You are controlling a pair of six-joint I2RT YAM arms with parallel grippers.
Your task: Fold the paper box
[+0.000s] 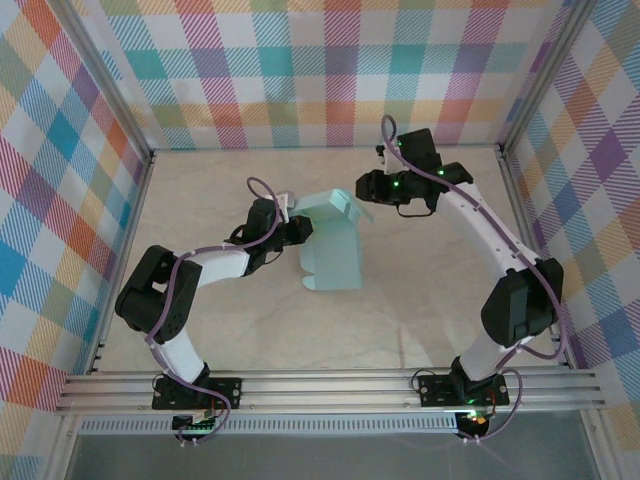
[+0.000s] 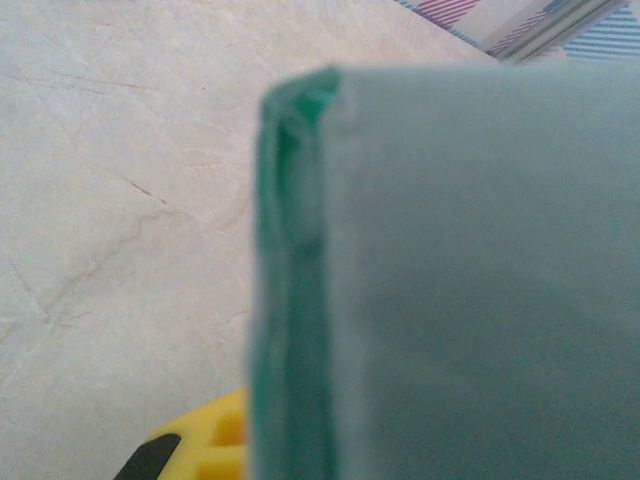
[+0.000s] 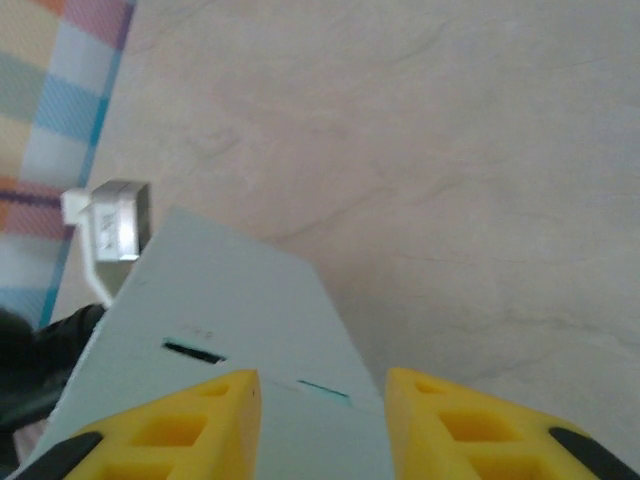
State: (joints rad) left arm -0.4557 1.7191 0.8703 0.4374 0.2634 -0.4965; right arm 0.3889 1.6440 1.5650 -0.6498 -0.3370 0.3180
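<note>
R gripper (image 3: 320,378): yellow fingers (image 3: 190,425) stand apart w/ a clear gap and nothing pinched btwn them, so it's released. It hangs just over the far end of the paper box (image 1: 335,255), fingers either side of a corner of the top panel. In the R wrist view I see a dark slot (image 3: 195,352) and a thin teal slit (image 3: 322,390) cut in that panel, both unfilled as far as I can tell.

L gripper (image 1: 298,231): clenched at the box's left side, about mid-length. L wrist view is v. close & blurred. A doubled, creased edge (image 2: 295,300) of card runs right down beside one yellow finger (image 2: 200,445), so I judge it's clamping that folded side and steadying the box.

The box lies mid-table (image 1: 420,300), btwn the two arms, long axis running away from the bases.

Progress, my read: well past a flat sheet. The body is folded into a rectangular shape w/ a creased side and rests on the table. The far-end flap (image 1: 338,205) juts out, not tucked. Left to do, prob.: press that flap down & get its tab into a slot, then check the near end, which I can't judge from here. Roughly past the midpoint, but not closed.
</note>
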